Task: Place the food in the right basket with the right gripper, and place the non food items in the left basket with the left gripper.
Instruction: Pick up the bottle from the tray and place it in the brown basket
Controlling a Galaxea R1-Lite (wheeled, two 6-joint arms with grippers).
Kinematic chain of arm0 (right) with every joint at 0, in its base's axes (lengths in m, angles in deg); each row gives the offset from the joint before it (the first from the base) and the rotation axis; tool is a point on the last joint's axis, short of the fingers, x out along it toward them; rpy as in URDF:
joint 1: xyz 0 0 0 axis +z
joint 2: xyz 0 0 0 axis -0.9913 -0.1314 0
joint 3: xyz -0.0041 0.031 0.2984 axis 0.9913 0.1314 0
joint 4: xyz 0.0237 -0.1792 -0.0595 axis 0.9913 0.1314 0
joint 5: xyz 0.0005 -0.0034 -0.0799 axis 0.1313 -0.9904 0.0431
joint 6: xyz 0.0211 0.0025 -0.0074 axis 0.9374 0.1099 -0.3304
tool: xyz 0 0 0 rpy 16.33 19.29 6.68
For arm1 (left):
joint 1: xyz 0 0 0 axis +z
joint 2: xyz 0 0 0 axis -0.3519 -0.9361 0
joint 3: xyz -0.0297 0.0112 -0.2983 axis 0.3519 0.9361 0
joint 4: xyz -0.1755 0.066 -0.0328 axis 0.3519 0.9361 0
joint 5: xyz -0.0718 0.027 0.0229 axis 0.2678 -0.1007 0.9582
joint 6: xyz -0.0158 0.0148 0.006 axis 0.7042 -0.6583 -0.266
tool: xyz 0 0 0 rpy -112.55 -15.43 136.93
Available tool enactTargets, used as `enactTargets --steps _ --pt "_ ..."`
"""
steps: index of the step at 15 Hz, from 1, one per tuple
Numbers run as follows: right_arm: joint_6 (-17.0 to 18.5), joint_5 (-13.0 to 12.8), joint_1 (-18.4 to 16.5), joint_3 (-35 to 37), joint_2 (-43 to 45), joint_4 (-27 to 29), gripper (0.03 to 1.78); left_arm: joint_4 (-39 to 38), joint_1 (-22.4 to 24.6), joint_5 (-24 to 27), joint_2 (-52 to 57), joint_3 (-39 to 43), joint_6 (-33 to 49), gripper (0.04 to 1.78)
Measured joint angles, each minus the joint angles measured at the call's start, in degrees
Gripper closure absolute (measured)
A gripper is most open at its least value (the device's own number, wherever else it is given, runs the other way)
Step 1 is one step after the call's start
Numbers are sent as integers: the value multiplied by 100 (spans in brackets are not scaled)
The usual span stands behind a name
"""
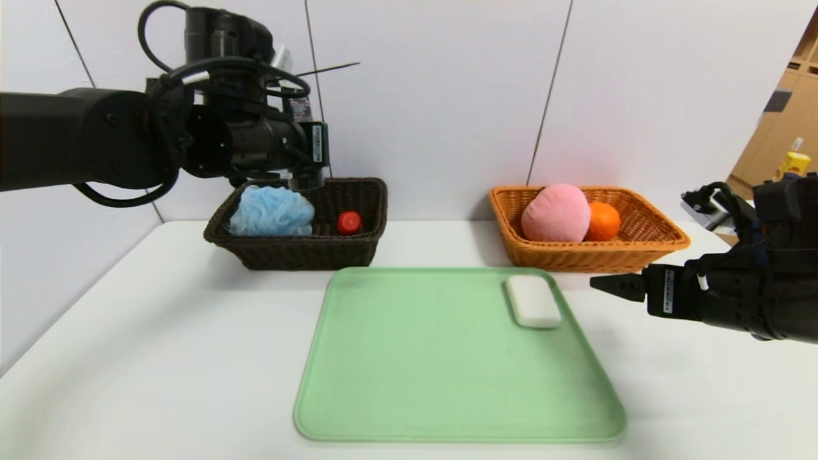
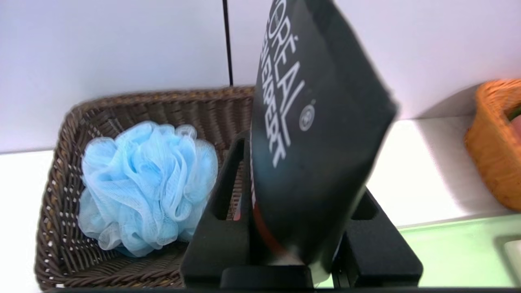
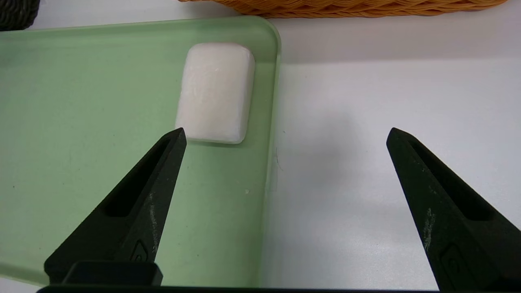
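Observation:
My left gripper (image 1: 305, 177) hovers over the dark brown left basket (image 1: 300, 252) and is shut on the dark tapered tube (image 2: 317, 122), which stands between its jaws in the left wrist view. The light-blue bath puff (image 1: 271, 212) and the small red lumpy ball (image 1: 349, 222) lie in that basket. The pink plush peach (image 1: 555, 213) and the orange fruit (image 1: 604, 220) lie in the light orange right basket (image 1: 645, 246). The white soap bar (image 1: 533, 300) lies at the tray's far right corner. My right gripper (image 1: 613, 287) is open and empty, low over the table just right of the soap (image 3: 215, 93).
A light green tray (image 1: 415, 383) lies in the middle of the white table, in front of both baskets. A white wall stands close behind the baskets. Bare table shows between the baskets and to the tray's left and right.

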Motion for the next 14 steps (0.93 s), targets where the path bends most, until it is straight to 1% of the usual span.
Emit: enactTargets --steps 2,4,8,14 --pt "-9 -5 5 2 -33 -4 11 -9 196 39 -332 18 6 131" --pt "-1 -2 13 2 -57 -4 11 -30 293 52 -618 -1 17 132" --pt "-12 -5 11 5 -102 -4 11 -327 339 61 -1073 -124 -7 132" --pt "-28 -11 40 -2 -199 -6 11 -368 408 63 -1571 -371 -17 132"
